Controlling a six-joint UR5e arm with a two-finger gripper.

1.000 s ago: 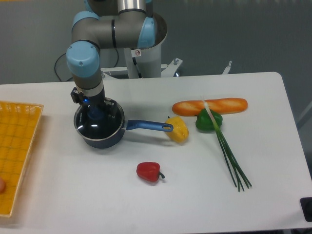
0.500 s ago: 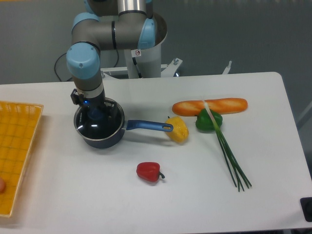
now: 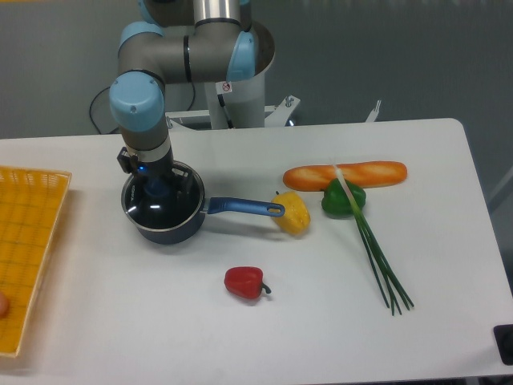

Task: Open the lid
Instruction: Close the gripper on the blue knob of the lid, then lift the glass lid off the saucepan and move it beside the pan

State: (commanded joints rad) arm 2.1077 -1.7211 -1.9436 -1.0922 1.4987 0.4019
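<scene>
Gripper [image 3: 158,191] is positioned straight down over the knob of the lid [image 3: 163,208], which is seated on the saucepan [image 3: 172,227]. Finger state cannot be told.

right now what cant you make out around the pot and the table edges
- Gripper: the arm's wrist blocks the fixed camera's view, so open or shut on the knob is unclear.
- Lid: clear glass over the dark saucepan; seated or lifted is unreadable.
- Yellow basket: cut off by the left frame edge.
</scene>
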